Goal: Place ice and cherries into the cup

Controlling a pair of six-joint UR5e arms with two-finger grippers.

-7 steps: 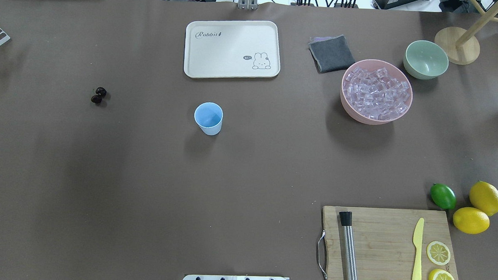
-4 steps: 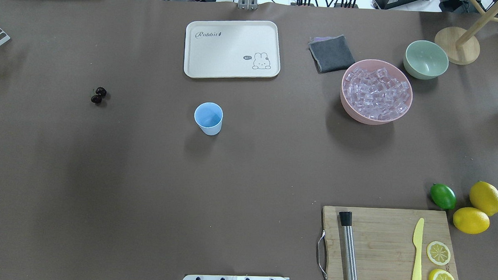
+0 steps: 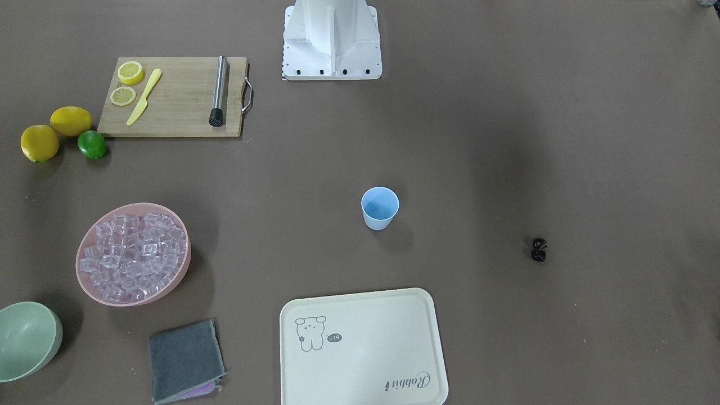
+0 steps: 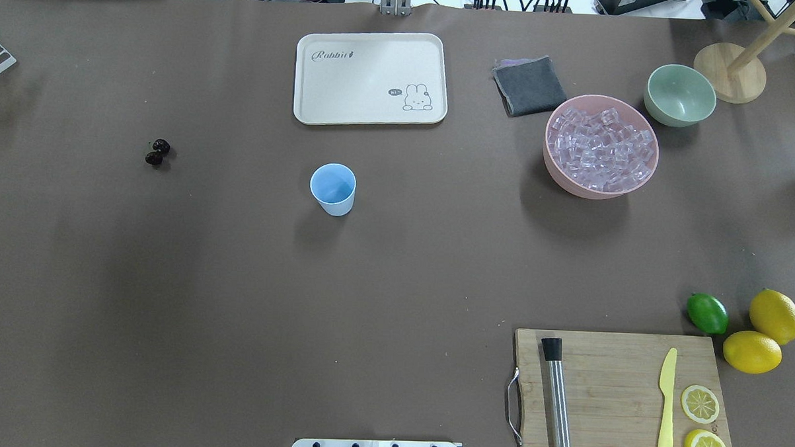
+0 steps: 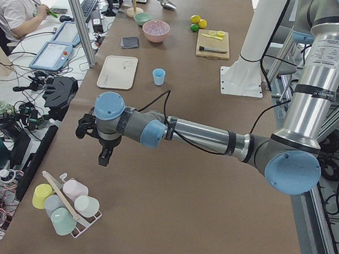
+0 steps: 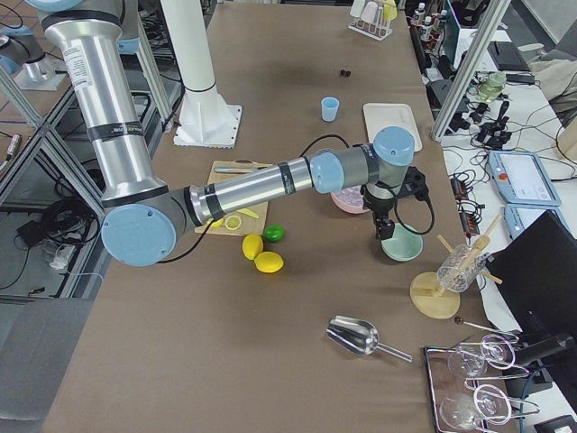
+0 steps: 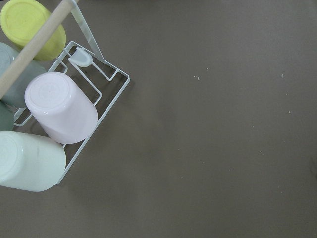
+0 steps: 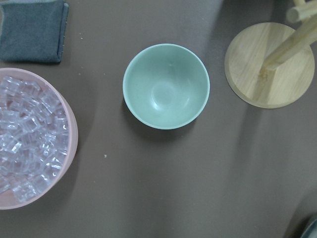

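Seen from overhead, the cherries (image 4: 156,152) lie on the bare worktop (image 4: 237,277) at the left. The cup (image 4: 333,189) stands mid-table, well apart from them and seemingly empty. The ice (image 4: 601,150) is heaped in a pink bowl (image 4: 558,173) at the right.

The left gripper (image 5: 104,154) hangs beside a rack of cups (image 5: 66,204), far from the cherries. The right gripper (image 6: 385,227) hovers over a green bowl (image 8: 166,86), just beside the pink bowl. Whether either gripper is open or closed cannot be told, since only the side views show them.

The cherries are tiny, round and glossy, so an off-centre pinch could squirt them away. If only one is gripped, its dangling partner might catch on the cup's rim. The cup looks light and narrow at its base, so a brush during a drop could tip it. The slick cubes may slip out, or spill over the bowl's rim if fingers dig into the heap.

The cherry pair's long axis runs roughly toward and away from the robot, slightly slanted. The cup stands upright, mouth up.
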